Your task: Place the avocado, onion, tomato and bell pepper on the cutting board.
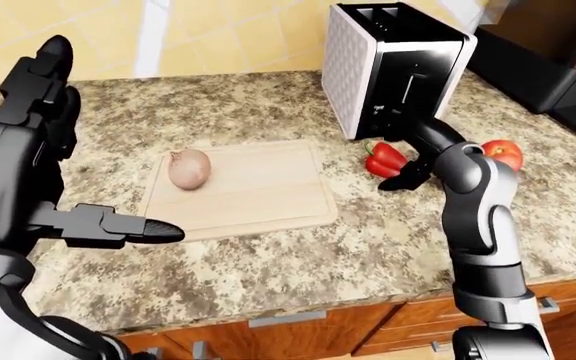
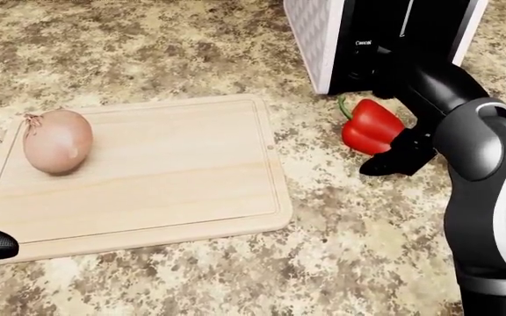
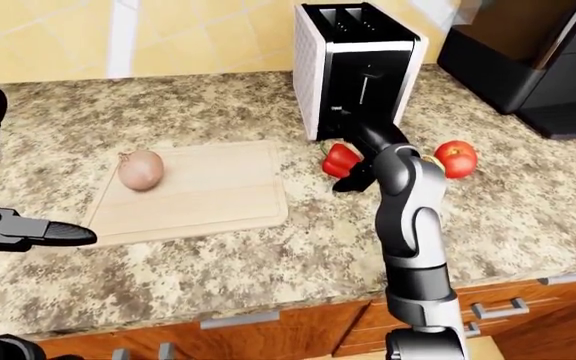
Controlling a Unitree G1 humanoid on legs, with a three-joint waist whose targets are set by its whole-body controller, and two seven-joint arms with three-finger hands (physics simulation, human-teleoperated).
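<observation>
The black right hand (image 2: 399,155) reaches the glossy red bell pepper (image 2: 372,126) at centre right; its finger state cannot be told. It should grip squarely before lifting toward the pale wooden cutting board (image 2: 174,178).

the only lettering sits on the toaster (image 2: 385,39): a small white mark on its black end panel, seen in the head view near the top, too tiny and blurred to read. nothing else on the counter (image 1: 268,255) carries any text, number or sign.

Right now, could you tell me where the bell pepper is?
In the head view, the bell pepper lies on the counter right of the cutting board, below the toaster, beside the right hand.
</observation>
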